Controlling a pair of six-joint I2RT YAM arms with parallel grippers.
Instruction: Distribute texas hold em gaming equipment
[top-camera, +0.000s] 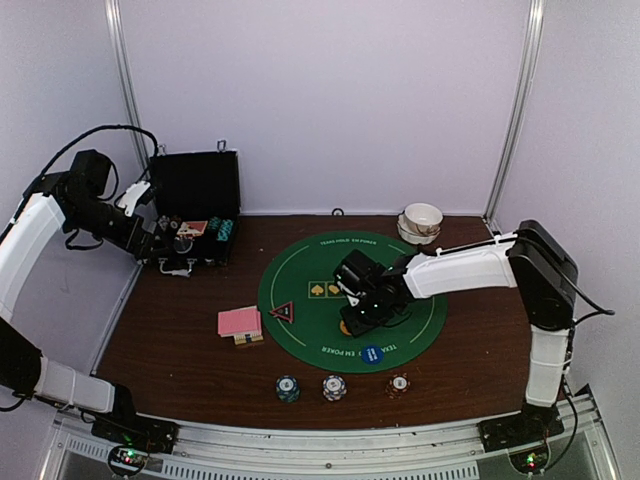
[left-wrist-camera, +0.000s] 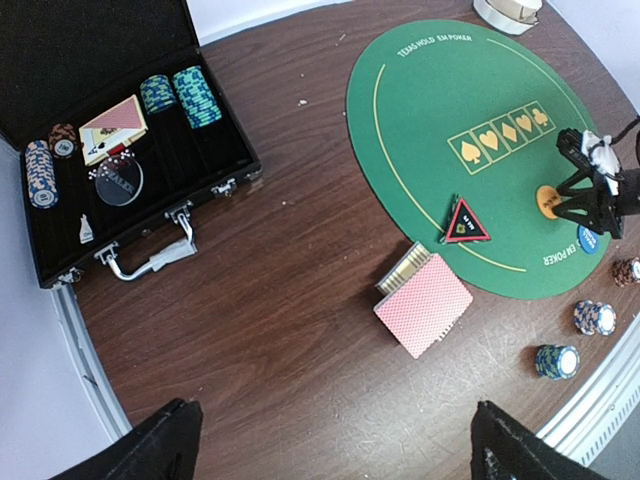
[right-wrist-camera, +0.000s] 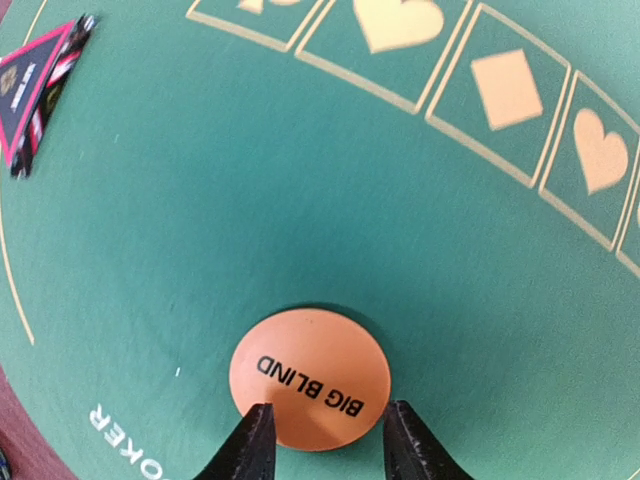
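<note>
R gripper (right-wrist-camera: 328, 425) down on green poker mat (right-wrist-camera: 300, 200), jaws part-way apart astride near edge of orange BIG BLIND button (right-wrist-camera: 310, 375) under tips; clamp unclear. Risk: could squirt thin disc fwd, or snag felt, w/ so shallow a bite.

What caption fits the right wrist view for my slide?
Right gripper fingers bracket the orange BIG BLIND button near its edge on the green mat.
</note>
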